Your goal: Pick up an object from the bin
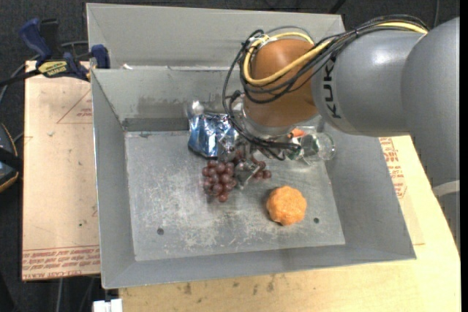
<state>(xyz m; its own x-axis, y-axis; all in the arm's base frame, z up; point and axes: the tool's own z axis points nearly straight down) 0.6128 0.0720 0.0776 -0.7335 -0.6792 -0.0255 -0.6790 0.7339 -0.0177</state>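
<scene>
Landmark: a bunch of dark purple grapes, lying near the middle of the floor of the bin.
Gripper: was low in the bin, at the grapes' upper-right edge, beneath the orange wrist cover.
Grip state: could not be told. The cover and cables hid the opening, and nothing was seen to be held.
Likely target: the grapes were the nearest thing to the gripper. They were judged the probable pick, but this was unconfirmed.
Foil packet: blue and silver, crumpled, just behind the grapes toward the back wall. Whether it touched them could not be told.
Clear plastic piece: lay right of the grapes, beyond the gripper.
Orange ball: rough-surfaced, right of the grapes and nearer the front wall, apart from them.
Risk, partial grasp: a grip on the bunch's edge might catch one or two grapes only, and the bunch would then swing or drop.
Risk, slip: round, smooth grapes could roll out of a closing grip.
Risk, wrong object: the foil packet lay close enough to be caught or dragged along with the grapes.
</scene>
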